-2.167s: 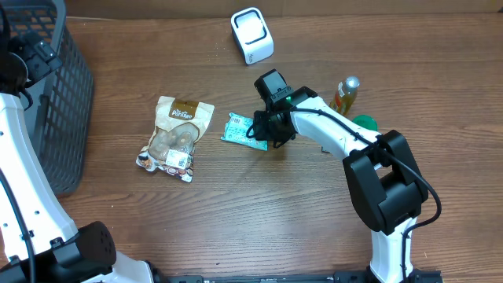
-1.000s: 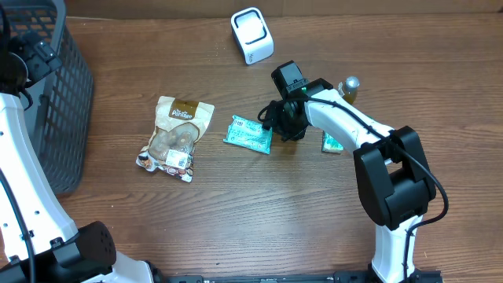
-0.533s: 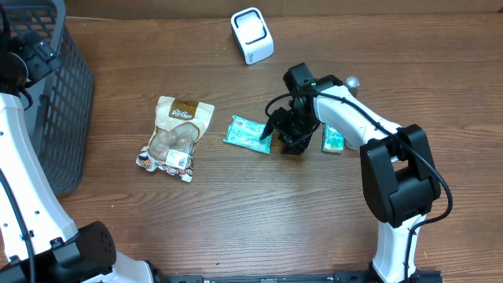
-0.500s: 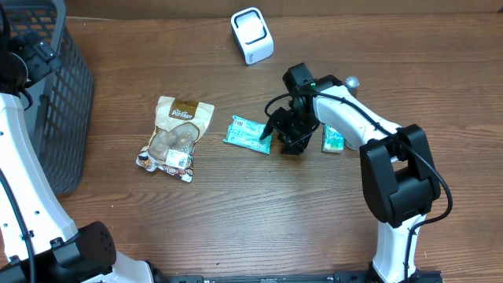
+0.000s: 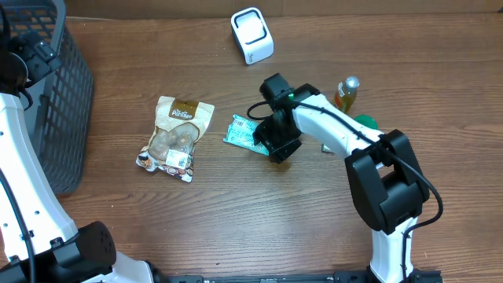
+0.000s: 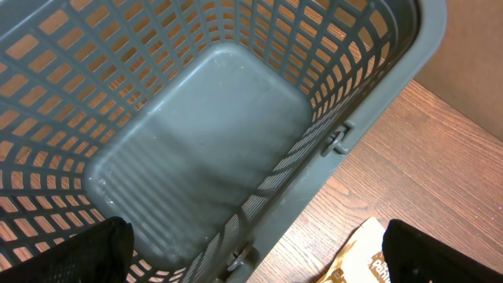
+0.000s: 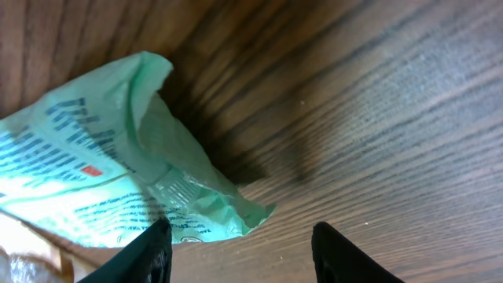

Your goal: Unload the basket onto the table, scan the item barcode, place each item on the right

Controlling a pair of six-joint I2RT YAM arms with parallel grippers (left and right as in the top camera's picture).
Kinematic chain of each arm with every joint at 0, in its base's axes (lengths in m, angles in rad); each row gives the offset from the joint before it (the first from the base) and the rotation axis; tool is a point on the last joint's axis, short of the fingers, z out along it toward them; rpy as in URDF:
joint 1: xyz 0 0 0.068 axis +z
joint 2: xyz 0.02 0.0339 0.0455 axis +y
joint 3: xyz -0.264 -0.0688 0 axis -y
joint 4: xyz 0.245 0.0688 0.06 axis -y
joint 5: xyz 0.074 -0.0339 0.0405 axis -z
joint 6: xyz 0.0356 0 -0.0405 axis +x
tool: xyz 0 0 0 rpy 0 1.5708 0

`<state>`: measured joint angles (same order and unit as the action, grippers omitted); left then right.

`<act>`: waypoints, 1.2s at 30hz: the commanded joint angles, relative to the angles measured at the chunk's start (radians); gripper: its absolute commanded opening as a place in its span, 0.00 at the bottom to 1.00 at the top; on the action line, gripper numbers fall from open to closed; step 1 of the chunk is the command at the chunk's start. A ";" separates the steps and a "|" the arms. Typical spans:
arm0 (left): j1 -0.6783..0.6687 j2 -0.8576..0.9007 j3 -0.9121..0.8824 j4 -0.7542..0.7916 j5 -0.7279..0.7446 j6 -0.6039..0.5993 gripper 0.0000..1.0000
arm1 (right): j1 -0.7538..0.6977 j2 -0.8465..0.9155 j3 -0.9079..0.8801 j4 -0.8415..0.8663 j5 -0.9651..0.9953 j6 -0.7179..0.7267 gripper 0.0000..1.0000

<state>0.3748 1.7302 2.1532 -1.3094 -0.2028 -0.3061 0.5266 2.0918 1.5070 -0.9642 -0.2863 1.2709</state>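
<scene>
Jaws on R arm spread, nothing pinched yet: go lower over green pack (image 5: 240,131) edge, then squeeze slow.

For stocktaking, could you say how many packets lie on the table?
2: a brown snack pouch left of centre, and a green packet by the right gripper. The right arm may hide others.

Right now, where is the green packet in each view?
Overhead: green packet lies mid-table, right of the brown snack bag, by the right gripper.
Left wrist: not in it; only the basket and a corner of the snack bag.
Right wrist: the green packet fills the left half, its crumpled corner by one fingertip.
Shared landmark: the wooden table.
</scene>
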 commanded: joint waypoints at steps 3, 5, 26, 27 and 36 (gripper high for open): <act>-0.003 0.003 0.009 0.004 -0.002 0.018 1.00 | 0.030 -0.016 0.024 0.017 0.193 0.086 0.54; -0.003 0.003 0.009 0.004 -0.002 0.018 1.00 | 0.029 -0.016 0.024 0.006 0.236 0.061 0.52; -0.003 0.003 0.009 0.004 -0.003 0.018 1.00 | -0.002 -0.014 -0.037 0.153 -0.022 -0.266 0.54; -0.003 0.003 0.009 0.004 -0.003 0.018 1.00 | 0.005 -0.014 -0.052 0.176 -0.022 -0.266 0.54; -0.003 0.003 0.009 0.004 -0.003 0.018 1.00 | 0.029 -0.014 -0.169 0.328 -0.002 -0.252 0.35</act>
<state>0.3748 1.7302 2.1532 -1.3094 -0.2028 -0.3061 0.5533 2.0754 1.3750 -0.6281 -0.3161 1.0222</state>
